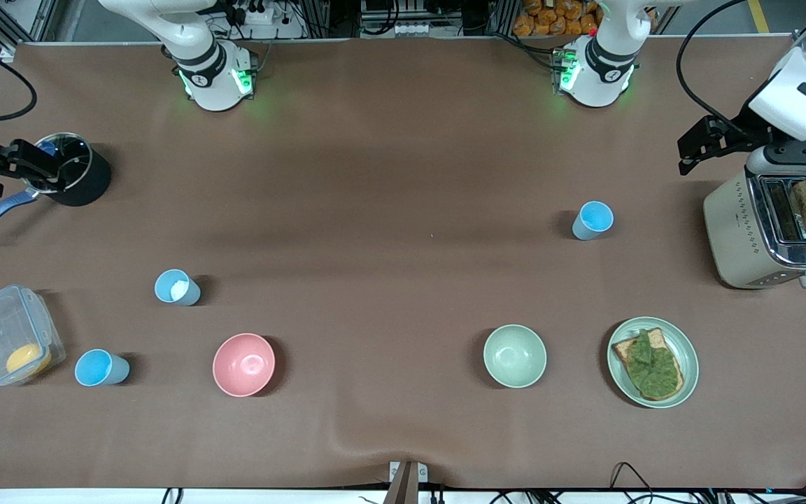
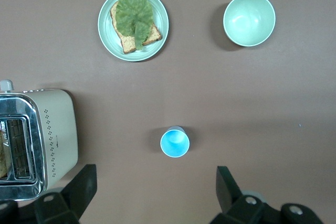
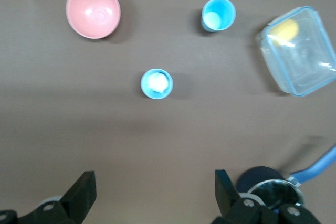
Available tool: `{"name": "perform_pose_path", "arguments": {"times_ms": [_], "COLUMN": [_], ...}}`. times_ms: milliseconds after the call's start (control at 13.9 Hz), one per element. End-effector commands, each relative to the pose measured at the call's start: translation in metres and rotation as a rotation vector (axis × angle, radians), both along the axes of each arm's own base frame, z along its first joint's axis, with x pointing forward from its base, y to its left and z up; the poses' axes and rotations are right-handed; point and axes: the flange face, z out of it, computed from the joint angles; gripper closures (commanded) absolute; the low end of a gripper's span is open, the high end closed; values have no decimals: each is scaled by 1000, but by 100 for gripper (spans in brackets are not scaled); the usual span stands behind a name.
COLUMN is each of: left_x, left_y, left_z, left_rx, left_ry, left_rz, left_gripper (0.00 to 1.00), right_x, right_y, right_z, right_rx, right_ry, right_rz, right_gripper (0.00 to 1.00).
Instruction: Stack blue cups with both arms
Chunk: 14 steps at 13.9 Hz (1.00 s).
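Three blue cups are standing apart on the brown surface [image 1: 403, 140]: one [image 1: 592, 220] near the toaster [image 1: 770, 234], two [image 1: 177, 288] [image 1: 101, 368] near the pink bowl [image 1: 243, 364]. The left claw [image 2: 155, 192] is hanging spread over the toaster; the right claw [image 3: 155, 192] is hovering spread over the black pot [image 1: 74, 175].

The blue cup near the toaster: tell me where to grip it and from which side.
Grip the blue cup at its rim, coming straight down with the open left gripper. It stands upright, mouth up, apart from the toaster, and tapers downward.
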Motion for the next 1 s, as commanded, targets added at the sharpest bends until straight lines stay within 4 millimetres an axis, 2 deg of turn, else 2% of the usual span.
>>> {"name": "perform_pose_path", "arguments": {"times_ms": [0, 932], "left_x": [0, 1], "left_y": [0, 2], "left_z": [5, 4], "left_rx": [6, 6], "left_ry": [5, 8], "left_rz": [13, 16], "left_gripper": [0, 0], "right_x": [-6, -5], "right_y": [2, 2], "right_z": [2, -9], "right_rx": [-32, 47], "right_ry": [-6, 27], "right_rz": [-1, 13], "right_gripper": [0, 0]}}
